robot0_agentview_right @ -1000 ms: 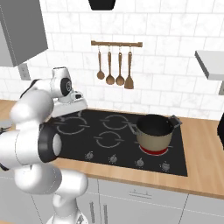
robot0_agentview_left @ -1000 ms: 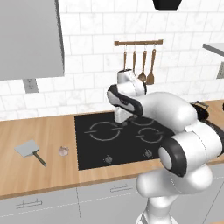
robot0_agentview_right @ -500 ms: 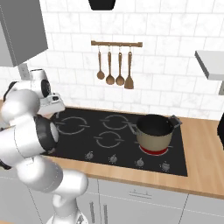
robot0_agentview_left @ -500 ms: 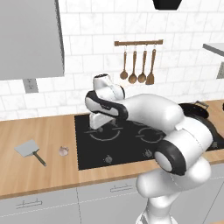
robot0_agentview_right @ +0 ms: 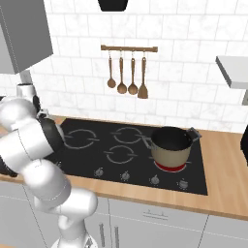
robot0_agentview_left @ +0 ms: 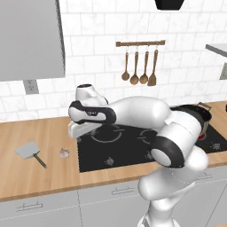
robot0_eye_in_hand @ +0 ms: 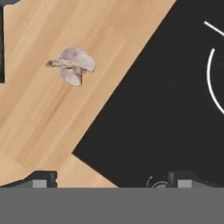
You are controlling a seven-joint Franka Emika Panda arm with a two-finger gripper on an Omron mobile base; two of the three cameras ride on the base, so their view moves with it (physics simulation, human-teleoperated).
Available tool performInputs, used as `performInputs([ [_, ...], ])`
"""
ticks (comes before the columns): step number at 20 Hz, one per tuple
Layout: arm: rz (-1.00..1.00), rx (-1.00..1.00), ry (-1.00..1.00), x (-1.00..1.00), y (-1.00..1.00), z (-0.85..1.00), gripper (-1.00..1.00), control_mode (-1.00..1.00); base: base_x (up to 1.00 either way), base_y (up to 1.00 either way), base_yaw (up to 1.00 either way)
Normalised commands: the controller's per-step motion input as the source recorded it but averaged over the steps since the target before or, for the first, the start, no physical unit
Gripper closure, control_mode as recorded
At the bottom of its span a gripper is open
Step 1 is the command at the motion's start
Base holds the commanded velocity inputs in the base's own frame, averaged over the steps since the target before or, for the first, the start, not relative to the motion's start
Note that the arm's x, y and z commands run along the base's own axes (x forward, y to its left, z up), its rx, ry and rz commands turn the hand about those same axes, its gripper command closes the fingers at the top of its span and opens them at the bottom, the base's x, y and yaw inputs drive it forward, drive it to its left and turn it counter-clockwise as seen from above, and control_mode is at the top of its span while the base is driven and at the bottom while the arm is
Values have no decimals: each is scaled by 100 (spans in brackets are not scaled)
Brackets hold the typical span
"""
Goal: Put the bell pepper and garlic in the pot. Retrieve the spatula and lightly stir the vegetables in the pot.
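Since the earlier frames the arm has swung leftward across the cooktop (robot0_agentview_left: 133, 144): the hand, formerly above the left burners, now hangs over the hob's left edge, close to the wooden counter (robot0_agentview_left: 40, 177). The gripper (robot0_eye_in_hand: 109, 181) is spread wide with nothing between its tips – one tip over wood, the other over black glass in the hand view.

The garlic (robot0_agentview_left: 64, 153) lies on the counter just left of the hob, apart from it; in the hand view the garlic (robot0_eye_in_hand: 72, 65) sits up and to the left of the tips, off the closing line. The spatula (robot0_agentview_left: 30, 152) lies further left, blade flat on the wood, handle pointing toward the counter's front edge. The pot (robot0_agentview_right: 170, 145) stands on the front right burner, which glows red beneath it. The bell pepper cannot be made out; whether it is already in the pot is not visible.

Handling, as a judgement: the bulb looks light, firm and lumpy, with a papery skin liable to slip – best taken across its widest part, with the tips lowered nearly to the wood and centred over it first. It may roll if nudged from one side.

Setting: pale wood counter, white tiled wall, a rail of wooden utensils (robot0_agentview_right: 128, 72) above the hob, grey cabinets below
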Motion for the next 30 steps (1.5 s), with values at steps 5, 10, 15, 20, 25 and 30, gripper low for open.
performInputs([
  [5,0,3,0,2,68,-45,-100,-100,0,0,0],
  [10,0,1,-2,25,52,-22,-100,-100,0,0,0],
  [15,0,1,-2,33,24,-13,-100,-100,0,0,0],
  [20,0,0,0,10,5,-9,-100,-100,0,0,0],
  [25,0,0,0,0,9,-18,-100,-100,0,0,0],
  [30,0,0,0,0,1,-18,-100,-100,0,0,0],
])
